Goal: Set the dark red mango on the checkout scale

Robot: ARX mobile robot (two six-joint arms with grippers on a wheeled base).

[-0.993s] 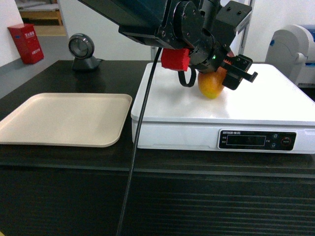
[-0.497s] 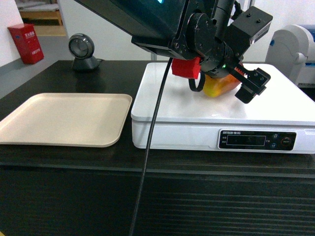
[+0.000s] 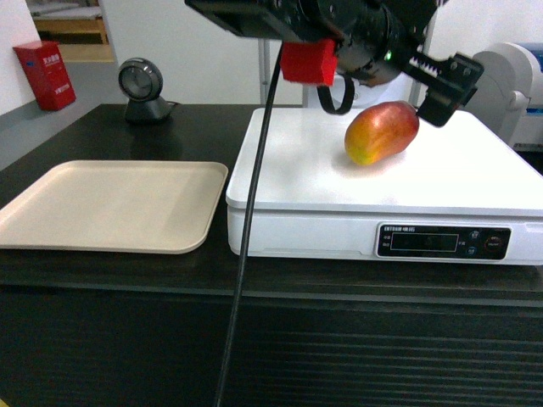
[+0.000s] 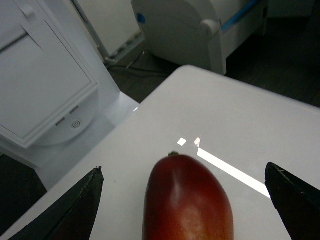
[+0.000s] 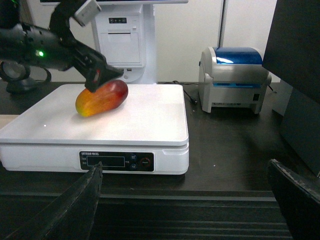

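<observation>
**Mango lying free on the scale**

The black checkout [image 3: 110, 271] carries the white scale [image 3: 339, 212] on its dark top, with a beige tray [image 3: 110, 206] just beside it on the left; the dark red mango [image 3: 382, 132] lies on its side on the glossy platform — red end toward the back, yellow-orange end forward; the left gripper [image 4: 185, 197] hangs above it, fingers spread wide and clear of the fruit; the right gripper [image 5: 185, 197] — jaws likewise apart — sits in front of the counter, holding nothing.
</observation>
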